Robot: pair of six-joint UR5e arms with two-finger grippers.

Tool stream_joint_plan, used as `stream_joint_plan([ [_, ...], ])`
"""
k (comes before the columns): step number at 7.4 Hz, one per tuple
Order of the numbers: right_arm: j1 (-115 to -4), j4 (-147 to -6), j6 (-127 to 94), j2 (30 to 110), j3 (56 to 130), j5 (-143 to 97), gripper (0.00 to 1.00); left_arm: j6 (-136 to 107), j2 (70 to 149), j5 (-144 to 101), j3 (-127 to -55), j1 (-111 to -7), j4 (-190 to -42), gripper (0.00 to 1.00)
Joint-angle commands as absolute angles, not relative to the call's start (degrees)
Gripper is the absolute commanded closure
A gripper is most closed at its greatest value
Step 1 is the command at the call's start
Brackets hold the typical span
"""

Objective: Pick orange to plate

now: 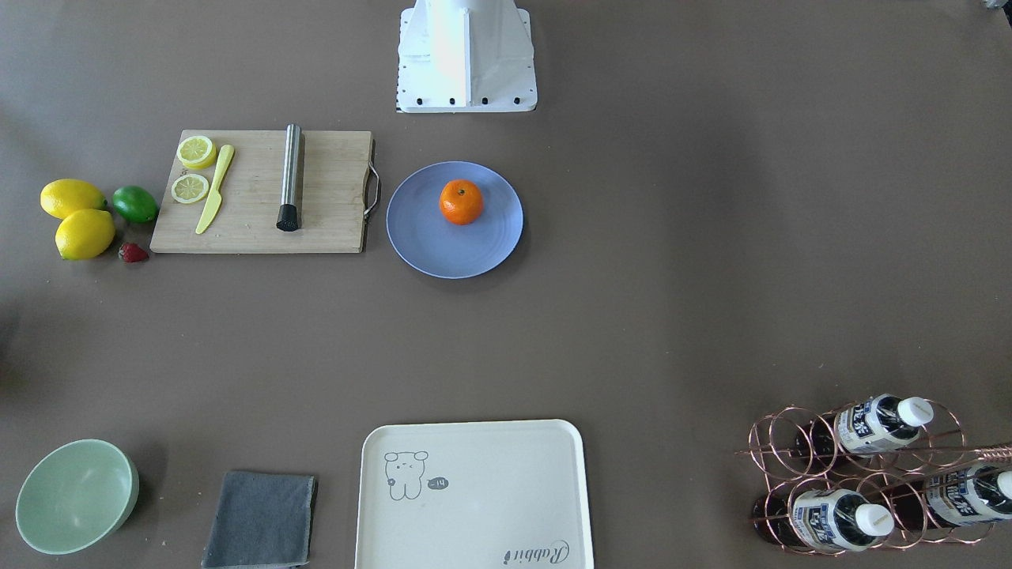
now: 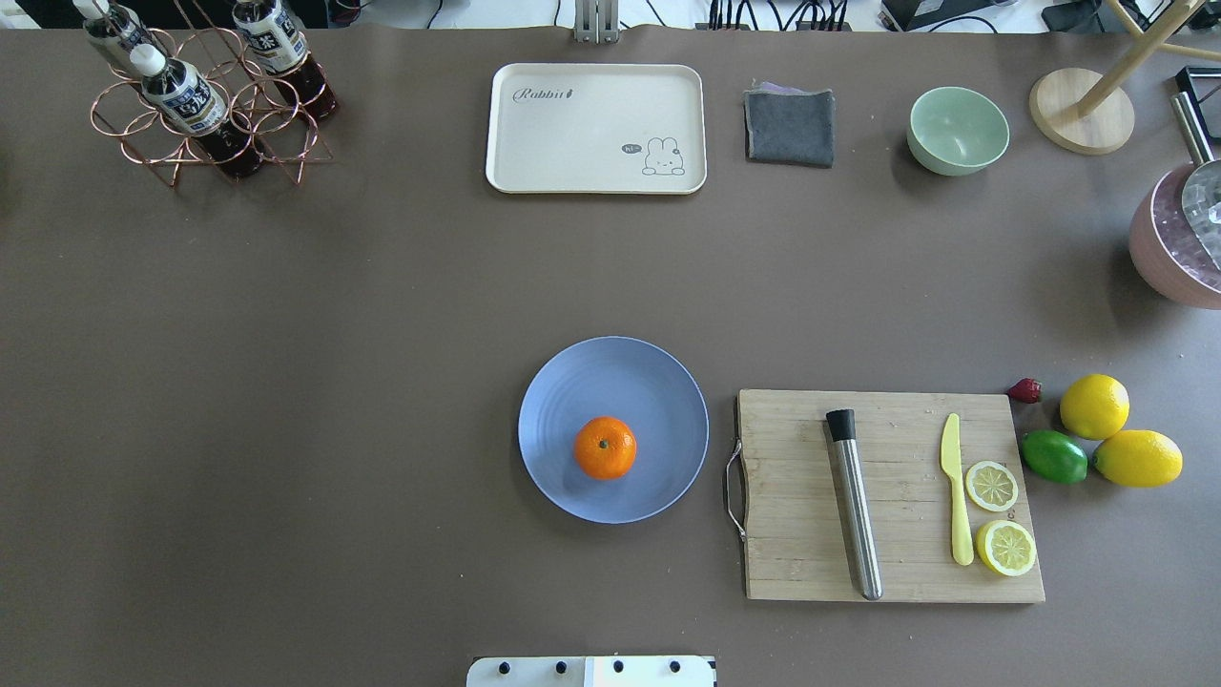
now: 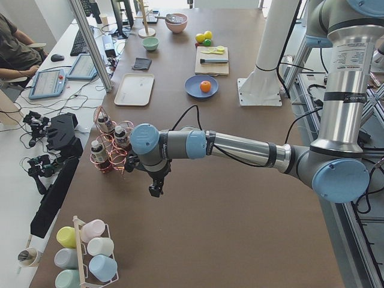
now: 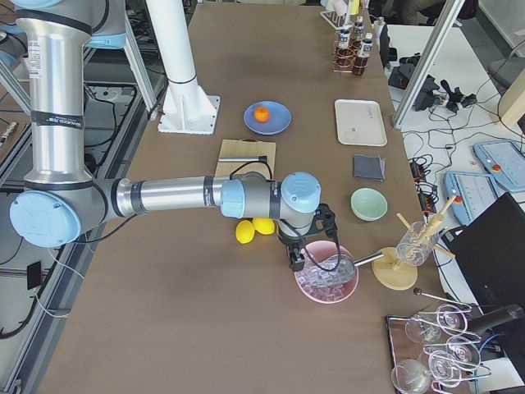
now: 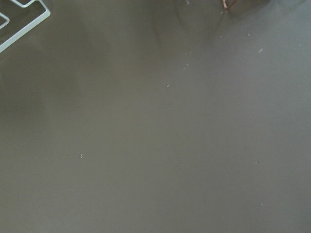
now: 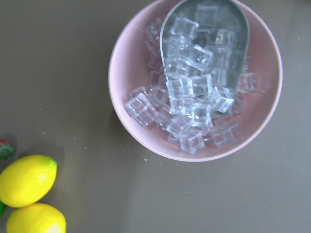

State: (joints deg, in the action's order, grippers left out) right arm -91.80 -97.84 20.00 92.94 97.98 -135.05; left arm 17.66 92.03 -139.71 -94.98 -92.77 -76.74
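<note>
The orange (image 1: pixel 461 201) rests on the pale blue plate (image 1: pixel 451 251), a little off its middle, stem dimple up; the overhead view shows the same orange (image 2: pixel 605 447) on the plate (image 2: pixel 620 374). No gripper touches either. My left gripper (image 3: pixel 156 191) hangs over bare table near the bottle rack, far from the plate, and it is open. Over the pink ice bowl at the other end of the table hovers my right gripper (image 4: pixel 297 261), also open. Neither wrist view shows any fingers.
Beside the plate lies a wooden cutting board (image 2: pixel 887 496) with a steel muddler, a yellow knife and lemon slices. Two lemons (image 2: pixel 1094 405), a lime (image 2: pixel 1054 456) and a strawberry lie past it. Cream tray (image 2: pixel 596 129), grey cloth, mint bowl (image 2: pixel 957 130), copper bottle rack (image 2: pixel 205 95) and pink ice bowl (image 6: pixel 194 77) line the far side.
</note>
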Motion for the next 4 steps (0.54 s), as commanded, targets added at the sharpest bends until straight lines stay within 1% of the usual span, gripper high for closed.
stream_joint_plan([
  [1, -95.97, -99.32, 23.82, 92.64, 94.40, -133.51, 0.00, 18.46, 91.14, -139.66, -94.39, -95.10, -77.43, 0.03],
  [4, -96.15, -98.80, 24.08, 93.08, 93.87, -131.94, 0.00, 18.54, 84.93, -139.57, -93.26, -95.19, -88.02, 0.03],
])
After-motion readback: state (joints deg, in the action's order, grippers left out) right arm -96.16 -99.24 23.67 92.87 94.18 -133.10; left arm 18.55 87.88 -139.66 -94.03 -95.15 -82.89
